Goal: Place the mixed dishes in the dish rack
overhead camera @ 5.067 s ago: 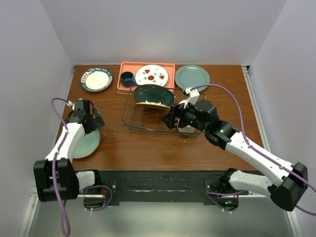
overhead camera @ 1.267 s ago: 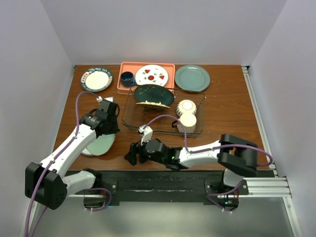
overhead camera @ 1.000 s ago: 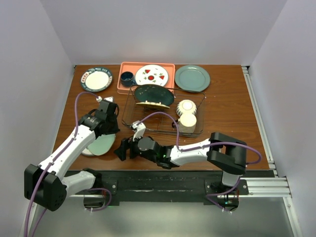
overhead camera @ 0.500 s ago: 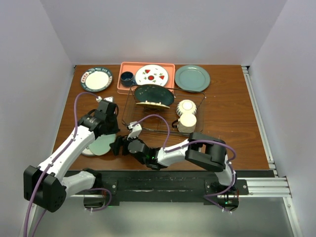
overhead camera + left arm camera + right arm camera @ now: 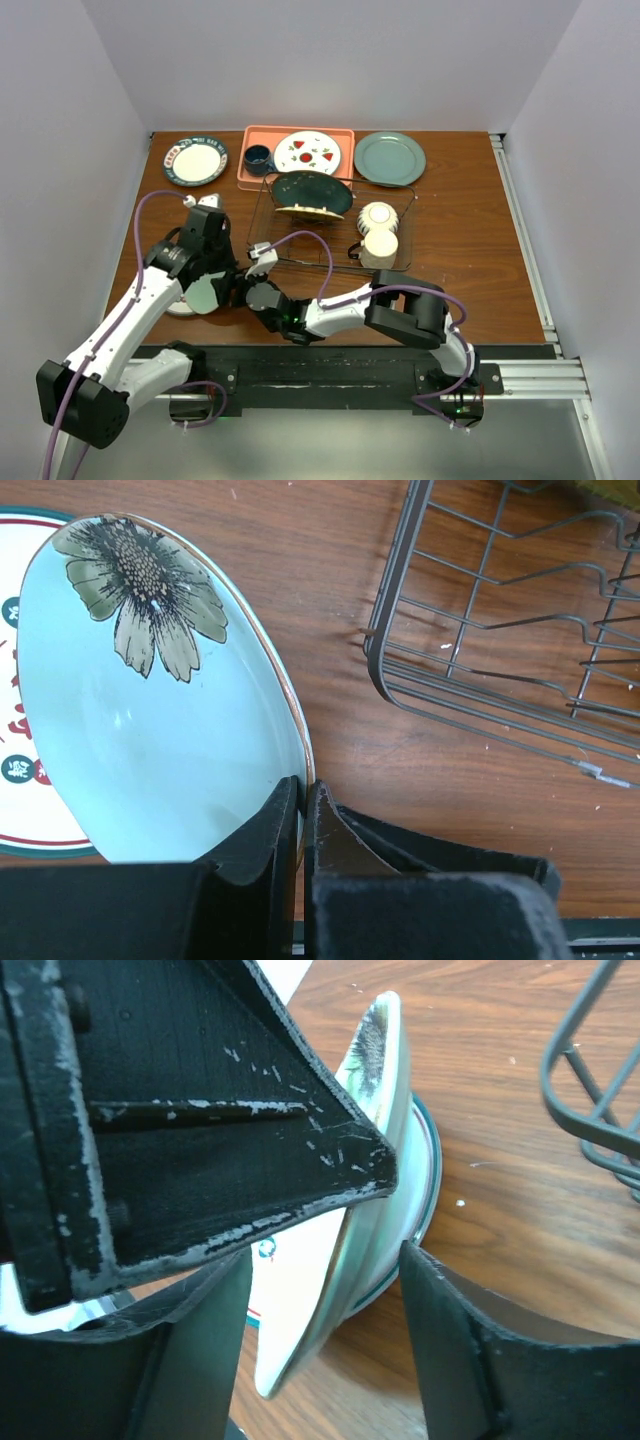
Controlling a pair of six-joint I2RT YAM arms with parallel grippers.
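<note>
At the near left of the surface, the left gripper (image 5: pixel 303 800) has its fingers (image 5: pixel 265 850) pinched tight on the rim of the pale green flower plate (image 5: pixel 150 730). The plate is tipped up steeply above a white plate (image 5: pixel 12 730) lying flat beneath it. Just to the right, the right gripper (image 5: pixel 325 1260) straddles the same plate's edge. Its fingers stand apart, one close on each side; contact cannot be told. The dish rack (image 5: pixel 330 240) stands further right, apart from both. The likely trouble is the handover. If the left fingers let go before the right ones clamp, the plate could drop onto the white plate and chip, or slide out along its slick glaze. A thin rim hold could also let it swing and catch the rack's wire wall. The plate is round, so it has no real long axis. Seen edge-on, its line runs up from the grip, with the flower at the end farthest from the left fingers.
</note>
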